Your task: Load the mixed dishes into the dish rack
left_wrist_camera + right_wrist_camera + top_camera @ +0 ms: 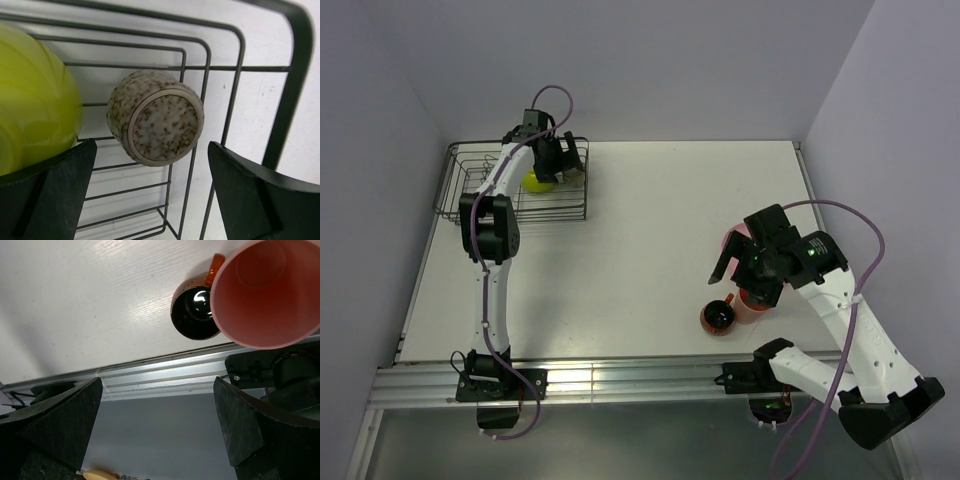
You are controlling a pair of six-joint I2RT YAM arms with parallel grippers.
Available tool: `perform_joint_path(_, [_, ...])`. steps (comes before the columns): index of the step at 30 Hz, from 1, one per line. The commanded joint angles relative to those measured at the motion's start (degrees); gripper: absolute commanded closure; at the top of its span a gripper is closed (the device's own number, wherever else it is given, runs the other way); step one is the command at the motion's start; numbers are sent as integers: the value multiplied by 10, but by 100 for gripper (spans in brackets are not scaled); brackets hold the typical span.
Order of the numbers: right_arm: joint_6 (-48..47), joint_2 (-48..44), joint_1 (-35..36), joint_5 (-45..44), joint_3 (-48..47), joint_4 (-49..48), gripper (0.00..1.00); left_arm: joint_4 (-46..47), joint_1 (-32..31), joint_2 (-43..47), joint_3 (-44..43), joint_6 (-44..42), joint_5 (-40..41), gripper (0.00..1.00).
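Observation:
The dark wire dish rack [455,185] stands at the table's far left. In it, the lime-green bowl [537,181] lies beside the speckled beige-grey cup [155,122], which rests upside down on the rack wires [235,75], next to the bowl [35,100]. My left gripper [563,158] hovers over the rack, open and empty [152,195], the cup just ahead of its fingers. My right gripper [745,272] is open and empty [157,425] above the salmon-pink cup [755,300] and the orange-red mug [718,316]. Both show in the right wrist view: cup [267,292], mug [192,312]. The pink plate [733,238] is mostly hidden under the right arm.
The white table's metal front rail [620,380] runs close to the cup and mug and shows in the right wrist view [165,377]. Walls close in the table at the back and both sides.

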State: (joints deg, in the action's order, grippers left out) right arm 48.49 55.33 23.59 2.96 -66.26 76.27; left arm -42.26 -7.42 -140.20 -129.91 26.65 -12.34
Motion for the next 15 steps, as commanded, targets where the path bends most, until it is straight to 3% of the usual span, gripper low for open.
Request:
perform_joint_path(1, [23, -2, -2, -29, 9, 39, 0, 21, -1, 53, 12, 0, -8, 1])
perform_joint_path(8, [1, 17, -2, -89, 2, 58, 0, 57, -1, 121, 55, 27, -27, 1])
perform_joint_path(15, [-19, 43, -2, -86, 10, 39, 0, 85, -1, 197, 71, 69, -63, 1])
